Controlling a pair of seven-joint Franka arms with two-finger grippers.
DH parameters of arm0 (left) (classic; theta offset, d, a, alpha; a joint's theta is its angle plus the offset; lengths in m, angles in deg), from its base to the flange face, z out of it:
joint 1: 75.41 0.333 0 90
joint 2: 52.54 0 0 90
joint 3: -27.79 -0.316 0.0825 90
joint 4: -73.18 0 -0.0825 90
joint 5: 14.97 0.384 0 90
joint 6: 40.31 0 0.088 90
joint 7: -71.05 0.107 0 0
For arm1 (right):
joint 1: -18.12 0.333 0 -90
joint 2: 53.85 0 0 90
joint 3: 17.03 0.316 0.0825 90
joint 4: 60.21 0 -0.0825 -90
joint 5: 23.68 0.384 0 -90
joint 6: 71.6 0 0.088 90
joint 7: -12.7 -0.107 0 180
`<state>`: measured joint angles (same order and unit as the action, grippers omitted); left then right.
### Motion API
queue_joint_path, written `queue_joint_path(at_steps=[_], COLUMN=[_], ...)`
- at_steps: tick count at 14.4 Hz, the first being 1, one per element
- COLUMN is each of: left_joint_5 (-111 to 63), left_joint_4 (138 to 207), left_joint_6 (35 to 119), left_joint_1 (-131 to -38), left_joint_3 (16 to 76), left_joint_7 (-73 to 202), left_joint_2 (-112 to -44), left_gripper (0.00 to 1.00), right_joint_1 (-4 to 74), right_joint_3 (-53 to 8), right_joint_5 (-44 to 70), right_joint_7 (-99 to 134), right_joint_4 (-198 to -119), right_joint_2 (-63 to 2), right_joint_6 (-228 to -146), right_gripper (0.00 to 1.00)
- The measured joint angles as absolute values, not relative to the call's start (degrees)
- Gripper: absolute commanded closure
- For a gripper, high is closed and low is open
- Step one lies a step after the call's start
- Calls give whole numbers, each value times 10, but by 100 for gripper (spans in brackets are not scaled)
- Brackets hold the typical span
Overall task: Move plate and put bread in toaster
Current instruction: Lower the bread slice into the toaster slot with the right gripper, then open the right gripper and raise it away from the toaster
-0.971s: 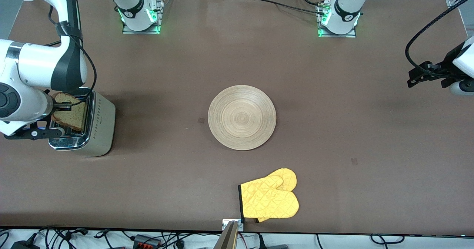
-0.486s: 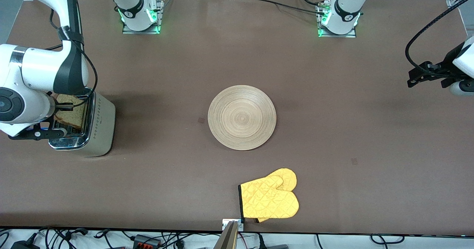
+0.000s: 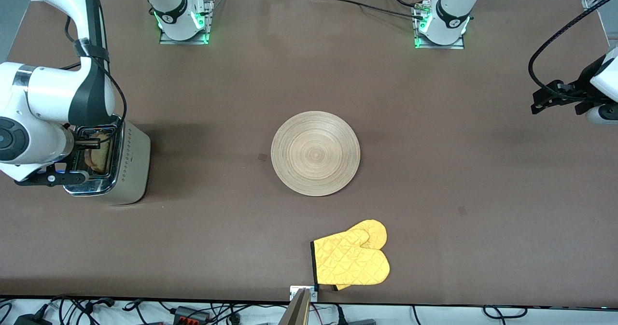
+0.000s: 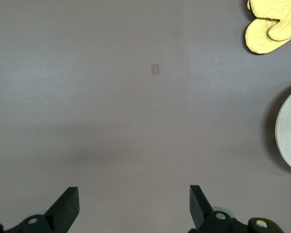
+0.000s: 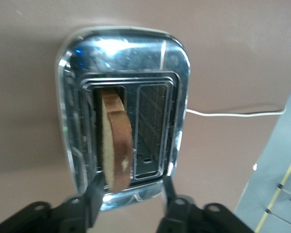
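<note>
Hovering over the boxy silver toaster [image 3: 108,163] at nine o'clock, the right gripper [image 5: 130,191], fingers apart, has released the brown-crusted bread slice [image 5: 115,145] into a slot; retreat comes next. Round wooden plate [image 3: 315,153] sits mid-tabletop; left gripper [image 4: 132,206] waits spread at three o'clock.

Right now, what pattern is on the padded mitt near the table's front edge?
The yellow quilted oven mitt has diamond stitching and a dark cuff edge; the front view shows it best.

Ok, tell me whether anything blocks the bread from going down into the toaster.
Nothing visible does. The bread already stands on edge inside one slot of the toaster, with the other slot empty. The right gripper is open just above it; the left gripper waits open over bare table.
</note>
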<state>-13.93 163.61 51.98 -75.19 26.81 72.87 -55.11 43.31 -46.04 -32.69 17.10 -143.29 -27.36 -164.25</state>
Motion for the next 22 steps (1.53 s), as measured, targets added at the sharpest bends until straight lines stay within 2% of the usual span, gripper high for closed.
queue_joint_path(at_steps=[9, 19, 22], left_joint_5=[-139, -139, -139], left_joint_4=[1636, 1636, 1636], left_joint_6=[520, 520, 520], left_joint_1=[-752, -752, -754], left_joint_3=[268, 268, 268], left_joint_7=[729, 729, 729], left_joint_2=[-551, -552, -553], left_gripper=[0, 0, 0], right_joint_1=[430, 427, 376], right_joint_3=[-464, -464, -416], right_joint_5=[-213, -190, -170], right_joint_7=[171, 171, 171], right_joint_4=[-1375, -1373, -1372], right_joint_2=[-331, -342, -358], right_joint_6=[-1642, -1642, -1645], right_gripper=[0, 0, 0])
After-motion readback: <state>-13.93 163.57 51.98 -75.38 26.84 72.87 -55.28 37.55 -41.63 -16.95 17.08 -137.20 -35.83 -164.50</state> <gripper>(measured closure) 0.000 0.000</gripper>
